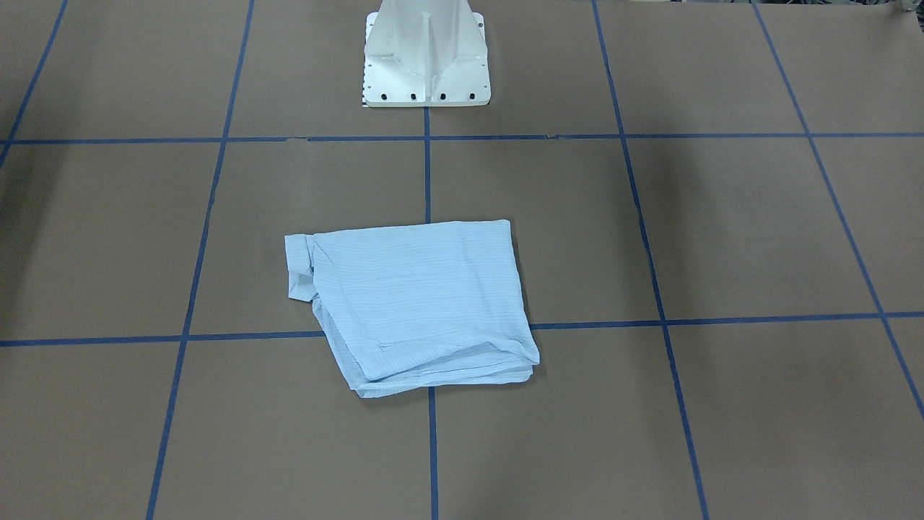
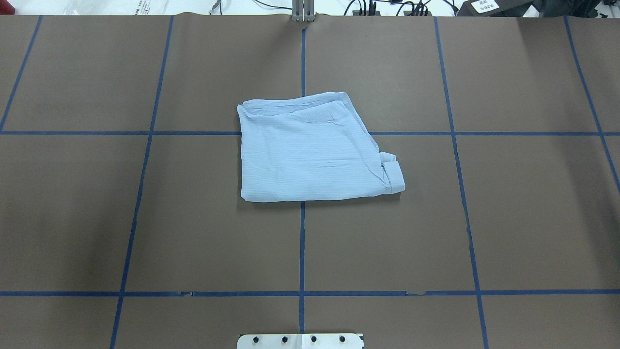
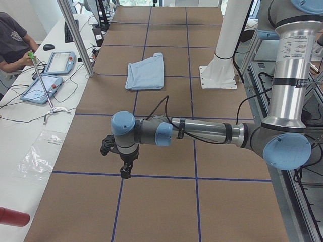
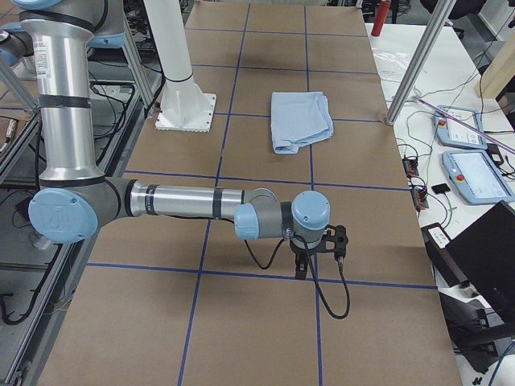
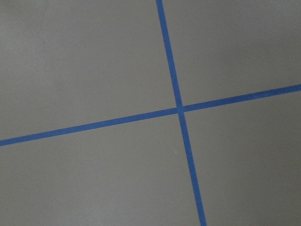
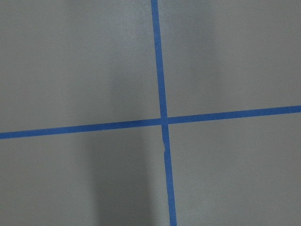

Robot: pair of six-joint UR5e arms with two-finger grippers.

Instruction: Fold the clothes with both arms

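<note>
The light-blue shirt (image 1: 419, 303) lies folded into a rough rectangle in the middle of the brown table, with a cuff sticking out at one side. It also shows in the overhead view (image 2: 310, 155) and in both side views (image 3: 146, 71) (image 4: 299, 119). My left gripper (image 3: 126, 171) hangs high over a blue tape crossing, far from the shirt. My right gripper (image 4: 302, 269) hangs the same way at the other end. Each shows only in a side view, so I cannot tell whether it is open or shut. Both wrist views show only bare table and tape.
The white pedestal base (image 1: 426, 65) stands behind the shirt. Blue tape lines (image 2: 301, 242) divide the table. A side bench with tablets (image 3: 50, 75) and a seated person (image 3: 12, 40) runs along the far edge, with metal posts (image 3: 75, 35) and a red cylinder (image 3: 12, 217).
</note>
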